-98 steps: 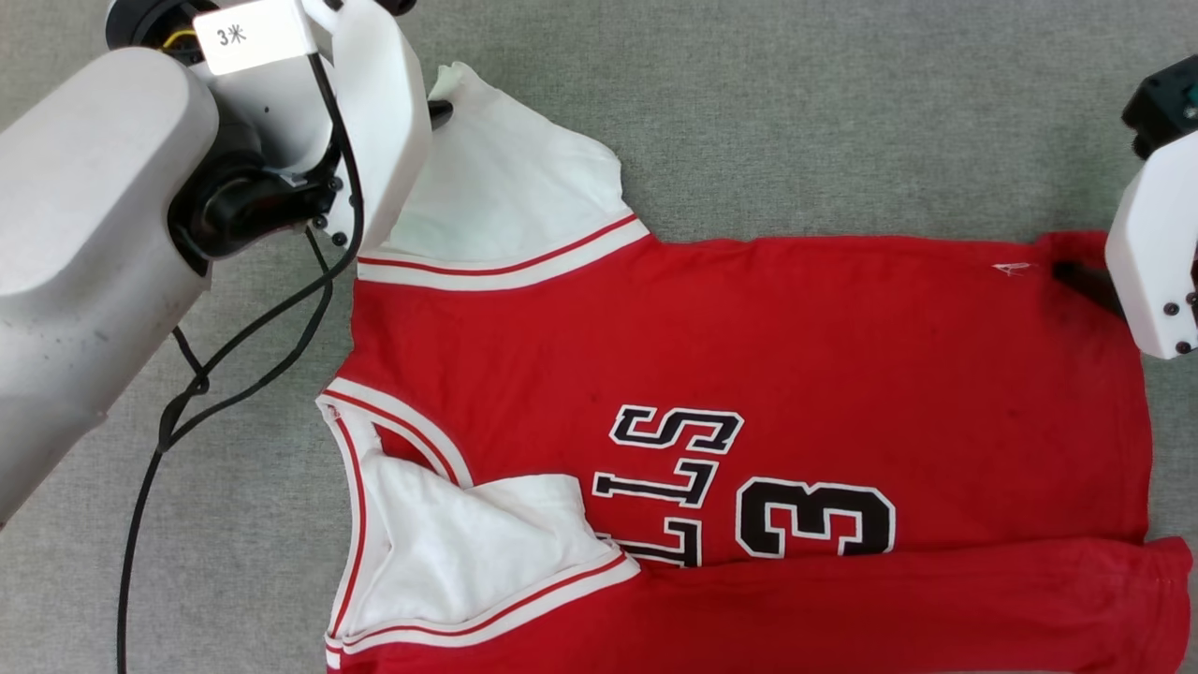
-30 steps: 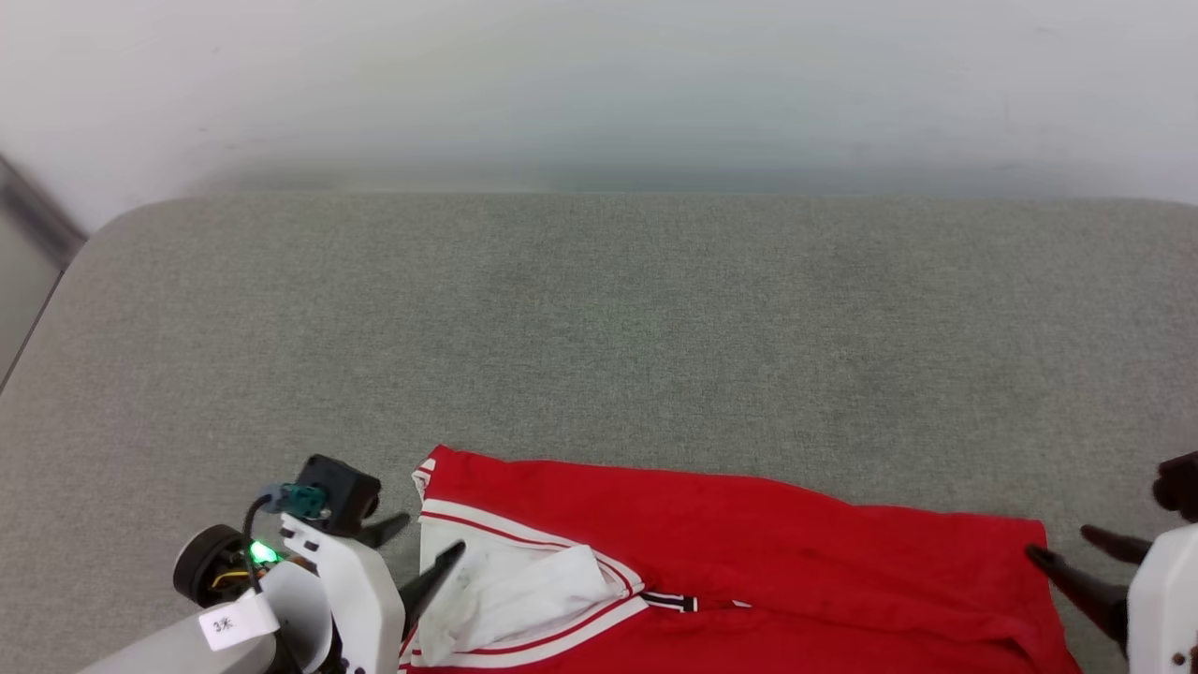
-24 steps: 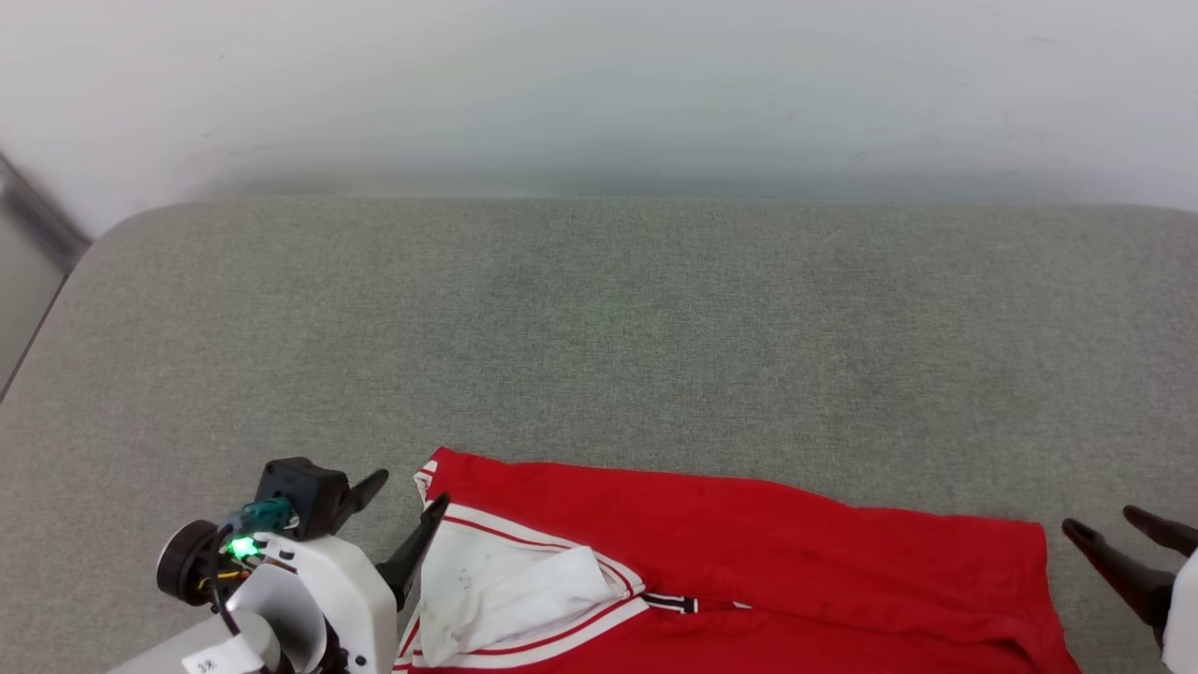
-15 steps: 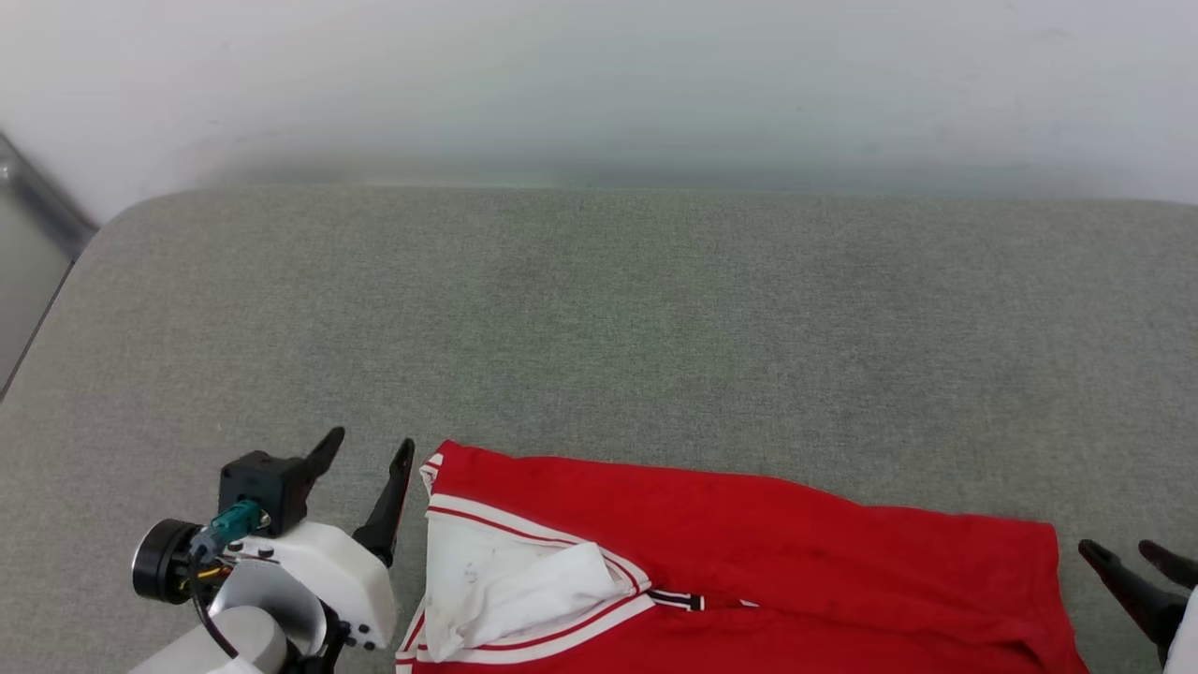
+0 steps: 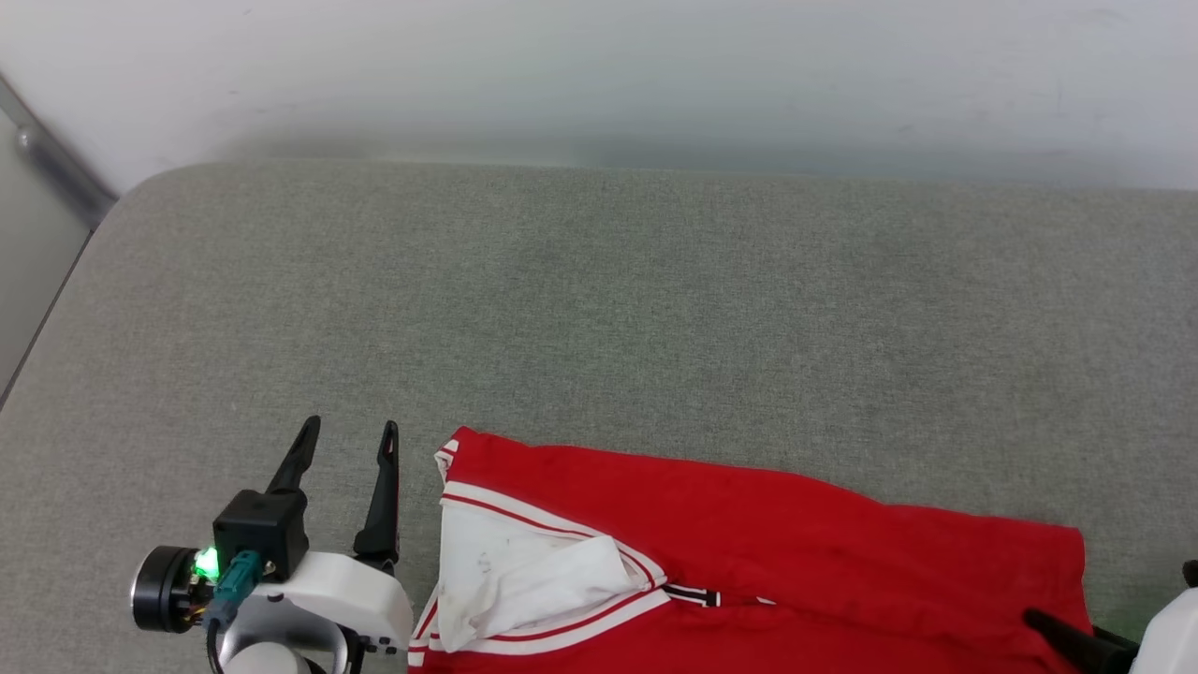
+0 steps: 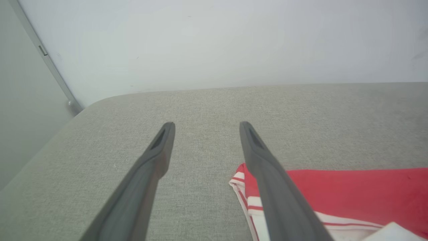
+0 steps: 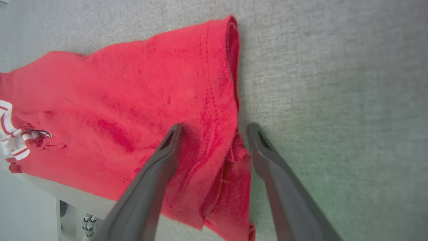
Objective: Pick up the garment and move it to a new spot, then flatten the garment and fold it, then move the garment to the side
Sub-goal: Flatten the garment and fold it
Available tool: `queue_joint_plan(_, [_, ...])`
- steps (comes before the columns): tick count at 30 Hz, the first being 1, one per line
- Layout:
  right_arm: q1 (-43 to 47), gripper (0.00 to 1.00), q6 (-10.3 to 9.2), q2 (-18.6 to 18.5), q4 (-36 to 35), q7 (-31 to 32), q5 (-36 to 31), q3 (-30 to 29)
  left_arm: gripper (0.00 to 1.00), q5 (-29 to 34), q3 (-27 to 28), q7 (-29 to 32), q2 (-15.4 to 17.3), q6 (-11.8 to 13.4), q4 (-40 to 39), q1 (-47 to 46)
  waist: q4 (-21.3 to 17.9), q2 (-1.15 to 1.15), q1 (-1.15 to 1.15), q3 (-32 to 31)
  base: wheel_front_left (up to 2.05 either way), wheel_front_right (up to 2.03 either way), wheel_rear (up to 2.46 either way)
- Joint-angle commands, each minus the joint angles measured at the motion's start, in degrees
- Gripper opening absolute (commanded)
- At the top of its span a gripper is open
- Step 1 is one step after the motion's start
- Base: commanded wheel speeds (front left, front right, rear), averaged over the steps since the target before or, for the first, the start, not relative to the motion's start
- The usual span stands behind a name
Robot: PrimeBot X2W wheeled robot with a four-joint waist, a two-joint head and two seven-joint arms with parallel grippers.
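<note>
Two open, empty grippers flank the garment [image 5: 796, 524] along the near edge of the grey padded surface [image 5: 599, 300]. The left gripper [image 5: 349, 426], fingers wide, hovers beside the collar. In the right wrist view the right gripper [image 7: 215, 126], also wide, straddles the doubled hem.

No word, number, label or brand can be read. On the red garment [image 5: 749, 505], which lies just to the right of the left gripper [image 5: 351, 424] and its spread fingers, a thin strip of black, white-edged lettering [image 5: 691, 593] shows at a fold. Too little of it is visible to make out any letter.
</note>
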Motion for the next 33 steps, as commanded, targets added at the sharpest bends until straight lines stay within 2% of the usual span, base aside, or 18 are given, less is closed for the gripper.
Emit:
queue_joint_plan(1, [0.4, 1.0, -0.01, 1.3, 0.8, 1.0, 0.7, 1.3, 1.0, 0.9, 0.7, -0.2, -0.6, -0.4, 0.1, 0.7, 0.2, 0.0, 0.0, 0.1, 0.0, 0.0, 0.0])
queue_joint_plan(8, [0.4, 1.0, -0.01, 3.4, 0.4, 3.9, 4.5, 6.0, 1.0, 8.8, 7.1, -0.2, -7.5, -3.5, 1.0, 4.4, 0.5, 0.0, 0.0, 0.5, 0.0, 0.0, 0.0])
queue_joint_plan(9, [0.1, 0.91, -0.01, 3.5, 0.3, 3.2, 4.5, 6.3, 1.0, 9.7, 8.1, -0.2, -8.3, -4.0, 1.2, 4.7, 0.6, 0.0, 0.0, 0.5, 0.0, 0.0, 0.0])
queue_joint_plan(10, [-0.1, 0.26, -0.01, 3.4, 0.4, 2.6, 4.5, 6.5, 1.0, 10.7, 8.9, -0.2, -9.2, -4.6, 1.3, 5.0, 0.6, 0.0, 0.0, 0.5, 0.0, 0.0, 0.0])
queue_joint_plan(11, [-0.3, 0.0, -0.01, 3.3, 0.4, 2.3, 4.6, 6.8, 1.0, 11.5, 9.9, -0.2, -9.9, -5.0, 1.4, 5.3, 0.7, 0.0, 0.0, 0.5, 0.0, 0.0, 0.0])
queue_joint_plan(18, [-2.1, 0.0, -0.05, 0.4, 0.9, -1.2, 5.0, 6.8, 1.0, 16.6, 14.8, -0.2, -14.6, -8.6, 2.1, 7.2, 0.6, 0.0, 0.0, -0.2, 0.0, 0.0, 0.0])
queue_joint_plan(27, [-1.8, 0.0, -0.04, -5.5, 1.7, -3.7, 6.5, 2.9, 1.0, 21.8, 19.7, -0.2, -18.7, -12.1, 2.0, 10.1, 0.2, 0.0, 0.0, -2.5, 0.0, 0.0, 0.0])
queue_joint_plan(33, [-0.1, 0.0, -0.03, -9.3, -0.2, -1.8, 5.5, 1.0, 1.0, 24.6, 21.9, -0.2, -20.4, -13.9, 1.5, 11.8, -0.2, 0.0, 0.0, -3.8, 0.0, 0.0, 0.0])
